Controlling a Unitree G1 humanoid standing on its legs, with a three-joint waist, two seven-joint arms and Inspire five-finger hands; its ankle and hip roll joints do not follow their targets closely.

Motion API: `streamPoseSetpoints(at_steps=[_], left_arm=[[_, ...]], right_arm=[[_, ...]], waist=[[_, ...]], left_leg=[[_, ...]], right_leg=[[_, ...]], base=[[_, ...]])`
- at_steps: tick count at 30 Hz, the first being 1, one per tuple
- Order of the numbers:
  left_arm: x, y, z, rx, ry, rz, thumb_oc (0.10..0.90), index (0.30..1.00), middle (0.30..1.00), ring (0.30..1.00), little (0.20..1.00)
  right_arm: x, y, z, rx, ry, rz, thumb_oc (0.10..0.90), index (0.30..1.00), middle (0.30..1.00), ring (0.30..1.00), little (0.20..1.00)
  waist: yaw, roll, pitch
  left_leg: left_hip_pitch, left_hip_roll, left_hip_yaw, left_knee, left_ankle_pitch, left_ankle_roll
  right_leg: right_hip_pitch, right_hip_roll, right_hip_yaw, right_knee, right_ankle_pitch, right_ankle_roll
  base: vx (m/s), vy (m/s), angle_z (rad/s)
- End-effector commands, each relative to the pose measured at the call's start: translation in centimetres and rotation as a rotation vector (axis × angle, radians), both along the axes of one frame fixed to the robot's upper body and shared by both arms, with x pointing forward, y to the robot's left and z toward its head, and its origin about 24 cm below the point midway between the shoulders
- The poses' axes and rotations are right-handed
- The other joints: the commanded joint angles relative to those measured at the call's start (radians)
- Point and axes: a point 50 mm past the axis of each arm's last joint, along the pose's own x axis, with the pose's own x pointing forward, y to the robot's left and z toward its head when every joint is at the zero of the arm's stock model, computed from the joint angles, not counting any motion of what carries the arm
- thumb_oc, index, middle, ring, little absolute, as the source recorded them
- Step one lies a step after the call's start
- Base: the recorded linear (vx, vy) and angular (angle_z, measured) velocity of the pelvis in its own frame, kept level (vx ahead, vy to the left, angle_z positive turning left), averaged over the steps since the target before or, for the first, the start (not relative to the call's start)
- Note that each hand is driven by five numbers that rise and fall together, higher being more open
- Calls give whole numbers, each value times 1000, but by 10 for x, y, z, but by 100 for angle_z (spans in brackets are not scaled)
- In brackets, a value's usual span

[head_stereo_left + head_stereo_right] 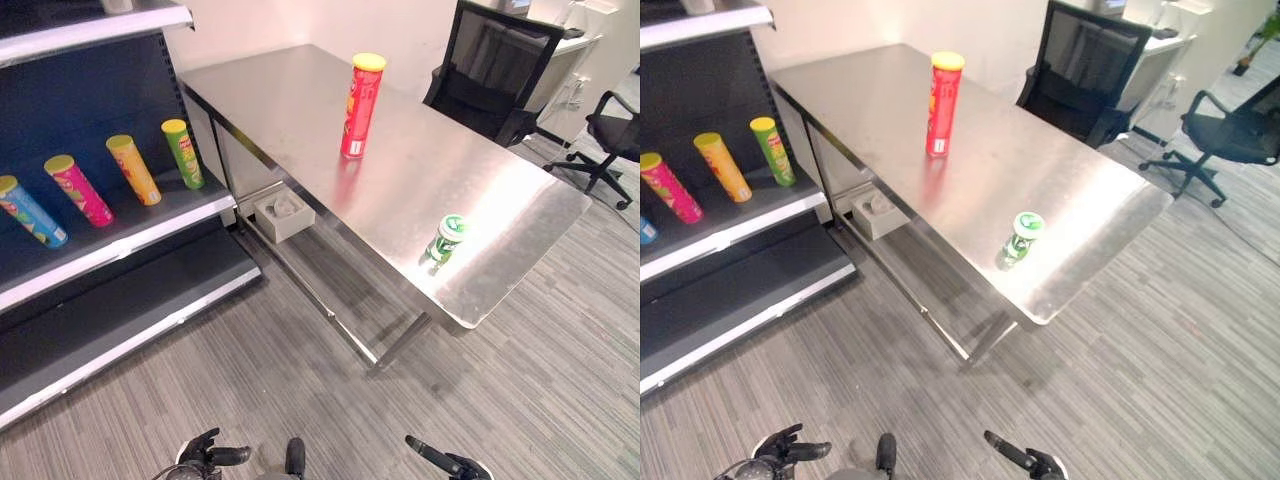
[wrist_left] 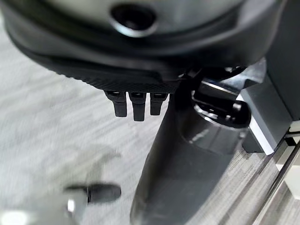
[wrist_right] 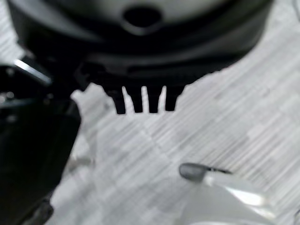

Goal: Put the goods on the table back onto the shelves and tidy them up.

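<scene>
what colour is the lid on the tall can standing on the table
Yellow, on a red tall can; it shows best in the left eye view.

Grey striped carpet floor (image 1: 520, 380), white wall (image 1: 290, 20), black mesh office chairs (image 1: 495, 70), white desk (image 1: 565, 60)

Both my hands hang low at the bottom edge of the head views, down by the floor and holding nothing. My left hand (image 1: 205, 452) sits at the lower left with its fingers spread loosely and its thumb pointing inward. My right hand (image 1: 445, 461) sits at the lower right, its thumb reaching out straight toward the middle. In its own wrist view the left hand's fingers (image 2: 133, 104) run straight in a short row, relaxed. The right hand's fingers (image 3: 143, 101) likewise stand straight side by side, its thumb (image 3: 192, 171) stretched out apart from them
</scene>
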Motion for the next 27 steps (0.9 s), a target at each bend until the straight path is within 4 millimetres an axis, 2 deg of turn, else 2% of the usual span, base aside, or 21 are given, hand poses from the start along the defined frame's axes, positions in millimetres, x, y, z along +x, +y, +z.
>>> streamPoseSetpoints(at_steps=[1,2,3,4,5,6,7,8,9,10,11,12,13,15,17,19,20,22,27], left_arm=[[22,17,17,73,-122,7,800,900,900,900,900],[22,17,17,75,-127,8,800,900,900,900,900],[26,15,18,70,-141,0,800,900,900,900,900],[26,14,18,69,-141,-2,800,900,900,900,900],[23,15,17,72,-127,-1,800,900,900,900,900],[24,14,17,63,-133,-2,800,900,900,900,900],[24,14,17,61,-136,6,800,900,900,900,900],[24,14,17,61,-135,4,800,900,900,900,900],[19,13,15,55,-121,-4,800,900,900,900,900],[14,13,13,51,-108,-14,800,900,900,900,900],[15,13,13,50,-109,-14,800,900,900,900,900],[10,10,11,41,-95,-40,800,900,900,900,900],[10,10,11,40,-95,-40,800,900,900,900,900],[0,7,7,18,-68,-58,800,900,900,900,900],[-5,5,5,9,-50,-72,800,900,900,900,900],[-8,2,3,-4,-39,-83,800,900,900,900,900],[-8,2,3,-4,-39,-81,800,900,900,900,900],[-12,0,2,-11,-27,-88,800,900,900,900,900],[-14,1,2,-12,-31,-81,800,900,900,900,900]], right_arm=[[27,-95,71,-350,-292,-140,800,900,900,900,900],[35,-108,89,-418,-353,-140,800,900,900,900,900],[59,-142,152,-591,-573,-152,800,900,900,900,900],[59,-142,152,-593,-572,-153,800,900,900,900,900],[63,-148,174,-643,-644,-129,800,900,900,900,900],[72,-149,197,-681,-735,-101,800,900,900,900,900],[74,-149,211,-711,-800,-94,800,900,900,900,900],[73,-149,211,-712,-798,-95,800,900,900,900,900],[78,-152,235,-748,-876,-65,800,900,900,900,900],[93,-144,283,-800,-1057,37,800,900,900,900,900],[93,-144,283,-801,-1057,37,800,900,900,900,900],[103,-129,314,-794,-1206,143,800,900,900,900,900],[103,-129,314,-794,-1205,143,800,900,900,900,900],[117,-103,341,-749,-1321,330,800,900,900,900,900],[125,-89,346,-703,-1355,416,800,900,900,900,900],[133,-76,347,-687,-1343,509,800,900,900,900,900],[134,-76,347,-687,-1343,510,800,900,900,900,900],[143,-59,347,-646,-1343,608,800,900,900,900,900],[151,-44,343,-599,-1324,705,800,900,900,900,900]], waist=[[-22,21,79],[-24,22,76],[-33,8,70],[-34,11,70],[-40,0,66],[-40,-8,58],[-39,-17,44],[-37,-17,42],[-34,-22,25],[-29,-29,8],[-30,-29,7],[-22,-32,-6],[-24,-31,-5],[-8,-32,-24],[0,-31,-32],[11,-29,-36],[9,-29,-36],[22,-26,-36],[33,-20,-38]], left_leg=[[44,93,70,11,-80,-111],[51,97,80,11,-89,-118],[56,98,89,11,-106,-134],[57,100,86,11,-108,-134],[55,96,82,11,-105,-137],[59,92,83,11,-107,-138],[55,89,84,11,-103,-140],[54,89,85,11,-103,-140],[61,92,87,11,-106,-144],[77,100,86,11,-116,-154],[72,100,85,11,-111,-154],[76,109,78,11,-112,-162],[77,110,76,11,-113,-163],[91,129,73,11,-114,-177],[98,137,72,11,-114,-183],[103,146,72,11,-111,-189],[103,146,71,11,-111,-189],[106,153,70,11,-108,-195],[101,157,63,11,-102,-201]], right_leg=[[-86,-13,-59,53,184,23],[-79,-41,-92,9,181,19],[-70,-75,-153,-189,196,4],[-61,-72,-158,-202,202,4],[-27,-64,-140,-279,206,18],[-16,-59,-123,-303,211,18],[-8,-52,-110,-320,221,23],[-7,-52,-109,-324,223,24],[8,-47,-111,-342,234,24],[45,-39,-126,-373,241,24],[43,-40,-128,-377,246,23],[65,-31,-142,-405,242,19],[68,-30,-145,-407,242,18],[93,-19,-160,-415,226,13],[104,-13,-166,-415,217,9],[114,-7,-175,-415,207,4],[115,-7,-175,-415,207,4],[123,-2,-180,-415,199,-3],[131,0,-194,-415,192,-6]], base=[[-36,150,-69],[86,-11,-70],[108,-88,-62],[83,-121,-39],[35,-58,-24],[58,-91,2],[60,-51,19],[108,-75,17],[184,-128,6],[170,-130,4],[142,-166,13],[36,-82,11],[73,-115,10],[89,-111,14],[79,-94,11],[41,-56,12],[34,-53,22],[35,-55,12],[27,-37,7]])
